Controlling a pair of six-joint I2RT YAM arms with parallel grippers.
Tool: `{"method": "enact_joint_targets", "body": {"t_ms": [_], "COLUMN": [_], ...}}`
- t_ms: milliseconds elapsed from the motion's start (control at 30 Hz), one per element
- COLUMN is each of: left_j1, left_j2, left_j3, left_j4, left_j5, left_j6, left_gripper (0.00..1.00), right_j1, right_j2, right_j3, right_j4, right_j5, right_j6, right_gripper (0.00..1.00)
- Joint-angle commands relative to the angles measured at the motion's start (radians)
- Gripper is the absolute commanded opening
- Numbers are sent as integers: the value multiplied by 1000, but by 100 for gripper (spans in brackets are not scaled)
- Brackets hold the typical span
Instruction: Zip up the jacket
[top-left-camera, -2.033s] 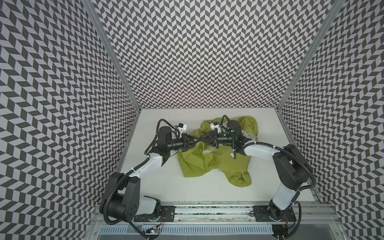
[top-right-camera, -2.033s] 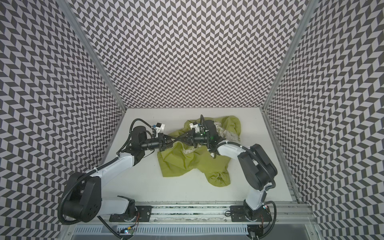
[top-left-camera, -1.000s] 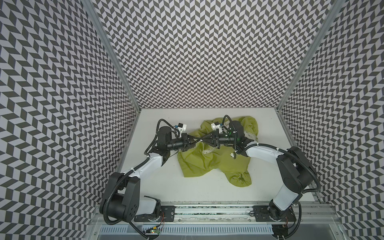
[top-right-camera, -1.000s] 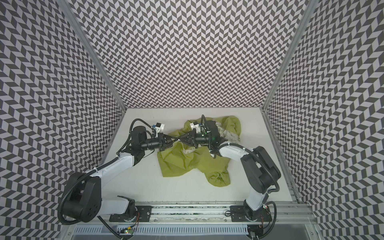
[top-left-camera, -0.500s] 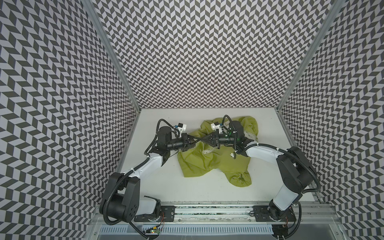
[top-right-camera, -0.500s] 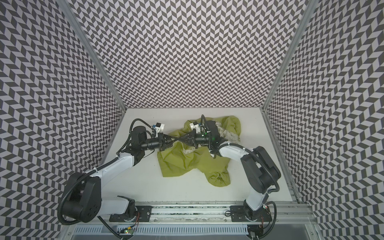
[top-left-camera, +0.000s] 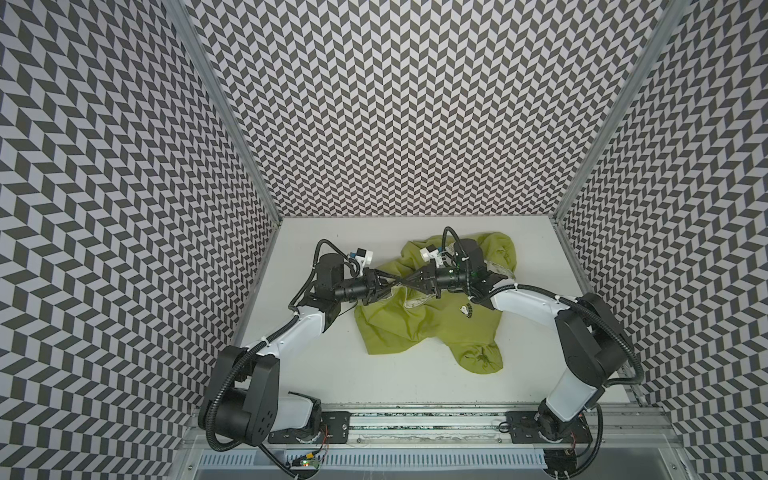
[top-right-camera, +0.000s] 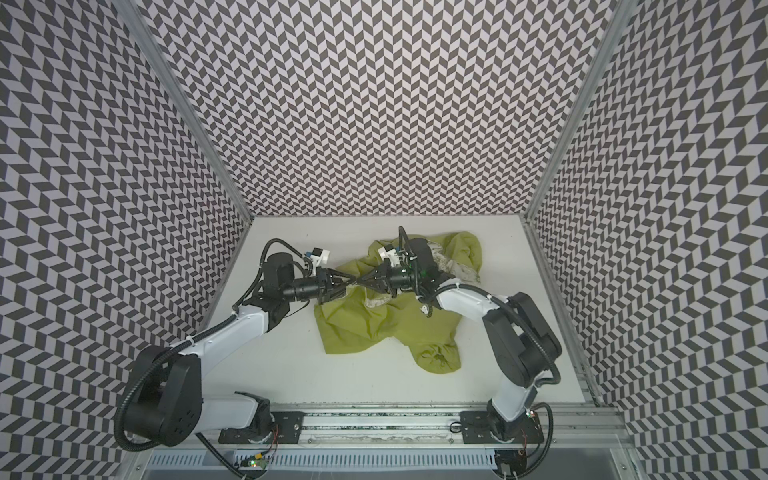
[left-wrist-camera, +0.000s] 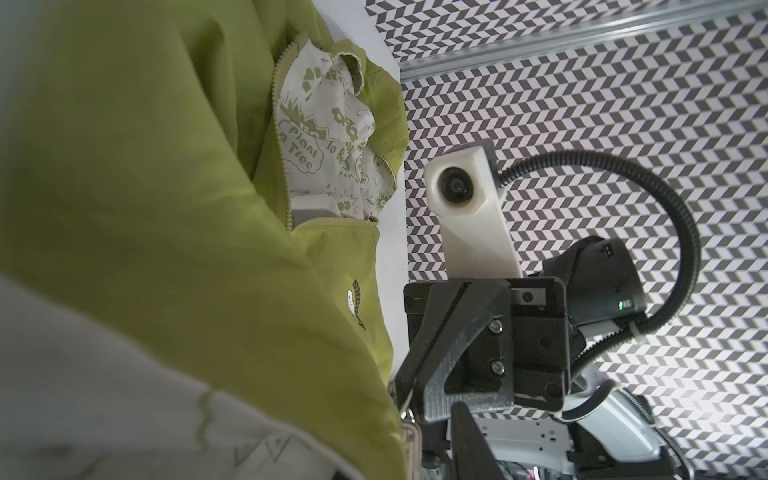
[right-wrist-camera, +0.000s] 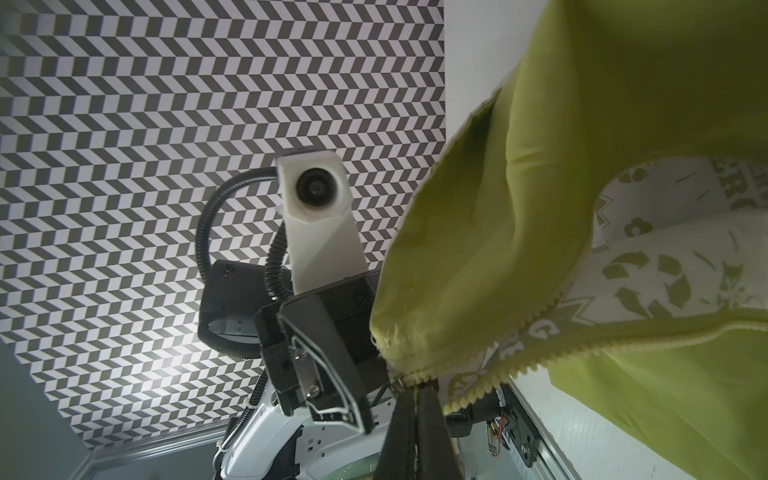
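The green jacket (top-left-camera: 419, 324) (top-right-camera: 374, 324) lies crumpled on the white table, front partly open, cream printed lining (left-wrist-camera: 316, 137) showing. Both grippers meet tip to tip at its left edge, lifted off the table. My right gripper (top-left-camera: 406, 281) (right-wrist-camera: 415, 388) is shut on the zipper where the two rows of teeth (right-wrist-camera: 519, 365) join. My left gripper (top-left-camera: 394, 283) (top-right-camera: 351, 283) stands slightly open. Its one visible finger (left-wrist-camera: 469, 440) is apart from the fabric and the metal zip pull (left-wrist-camera: 409, 432). Fabric hides the other finger.
Zigzag-patterned walls (top-left-camera: 395, 104) close in the left, back and right. A metal rail (top-left-camera: 415, 424) with both arm bases runs along the front. The hood (top-left-camera: 498, 253) lies toward the back right, a sleeve (top-left-camera: 478, 357) toward the front. Bare table (top-left-camera: 374, 382) lies before the jacket.
My right gripper closed fully on the zipper. My left jaws have just eased apart. Both arms otherwise stay put.
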Motion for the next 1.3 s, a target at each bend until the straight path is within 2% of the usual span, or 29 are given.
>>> {"method": "enact_joint_targets", "body": {"t_ms": [0, 600, 900, 1067, 1167, 1200, 1267], "left_j1": [-4, 8, 8, 8, 10, 10, 10], "left_j2": [-35, -36, -49, -66, -73, -72, -73], "left_j3": [6, 17, 12, 2, -4, -4, -1], "left_j4": [-11, -72, -93, -116, -121, -123, -135], "left_j5": [0, -42, -46, -49, -47, -46, -44], "left_j6": [18, 21, 24, 34, 35, 34, 39], "left_gripper": [35, 29, 8, 1, 4, 8, 25], "right_j1": [6, 18, 23, 23, 22, 22, 22], "right_j2": [-22, -23, -28, -30, -28, -28, -28], "right_j3": [27, 37, 48, 50, 53, 54, 55], "right_j4": [-55, -94, -132, -147, -147, -147, -148], "right_j5": [9, 5, 20, 36, 38, 38, 40], "right_j6": [-35, -60, -81, -85, -85, -84, -84], "right_gripper": [0, 0, 0, 0, 0, 0, 0]}}
